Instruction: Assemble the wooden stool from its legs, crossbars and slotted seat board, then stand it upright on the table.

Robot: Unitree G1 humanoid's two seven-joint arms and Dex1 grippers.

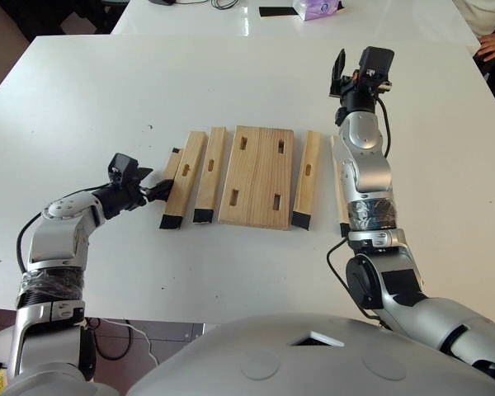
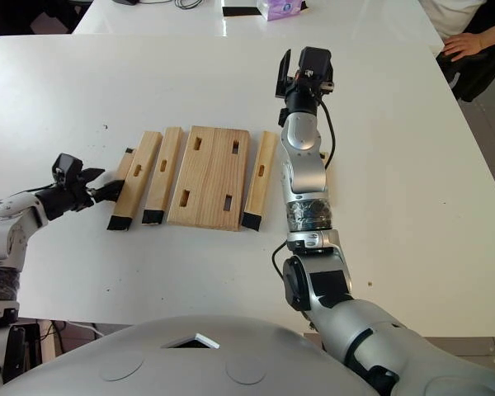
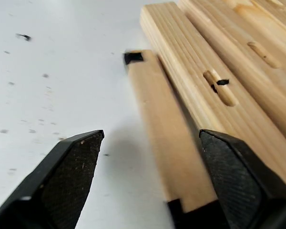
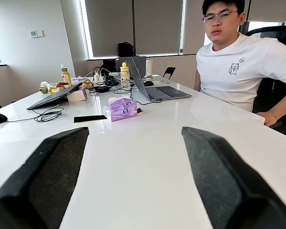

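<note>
Between cross-hatched black left jaws lies a slim wooden crossbar (image 3: 164, 138).

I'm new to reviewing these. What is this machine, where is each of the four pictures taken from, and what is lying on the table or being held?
This is a humanoid robot with two arms, each ending in a two-finger gripper. Two pictures come from cameras on its head, looking down over the arms. The other two come from a camera on each wrist. On the white table lie unassembled stool parts: a wide pale wooden seat board with four slots, slotted wooden legs with black tips beside it, and a narrow wooden crossbar at the robot's left. The left gripper is open and low, with its fingers either side of that crossbar's end. The right gripper is open and points away across the table. Nothing is held.
</note>
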